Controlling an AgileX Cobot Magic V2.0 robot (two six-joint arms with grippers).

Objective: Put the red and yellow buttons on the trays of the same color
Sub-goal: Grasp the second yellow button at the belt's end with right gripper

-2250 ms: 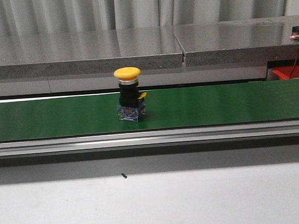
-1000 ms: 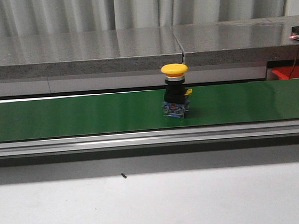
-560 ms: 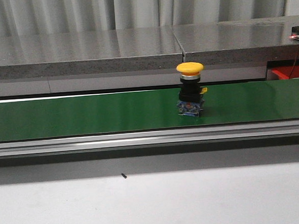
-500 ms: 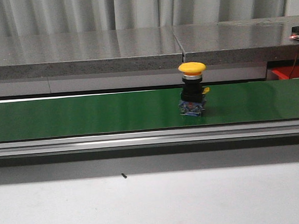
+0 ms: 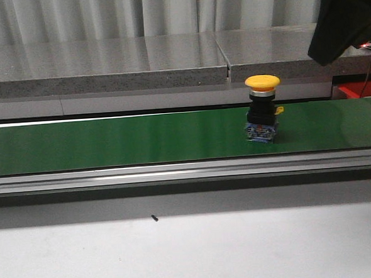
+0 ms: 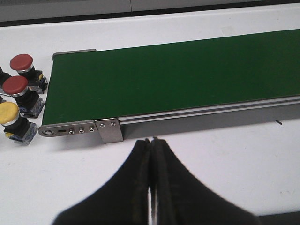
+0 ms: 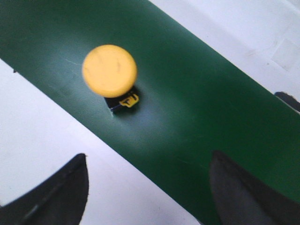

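Note:
A yellow button (image 5: 263,109) with a black and blue base stands upright on the green belt (image 5: 110,142), right of centre. My right gripper (image 7: 149,159) hangs open above the belt's edge, and the yellow button (image 7: 109,71) lies ahead of its fingertips, apart from them. The right arm (image 5: 345,16) shows dark at the top right of the front view. My left gripper (image 6: 151,140) is shut on nothing over the white table. Two red buttons (image 6: 21,62) (image 6: 15,86) and another yellow button (image 6: 8,113) stand past the belt's end. No yellow tray is in view.
Something red (image 5: 359,89) shows behind the belt at the far right; I cannot tell whether it is a tray. A grey stone ledge (image 5: 168,61) runs behind the belt. The belt's metal rail (image 5: 175,172) borders the white table (image 5: 192,252).
The yellow button has ridden rightwards along the belt, from left of centre to right of centre. The right arm has come into the top right of the front view.

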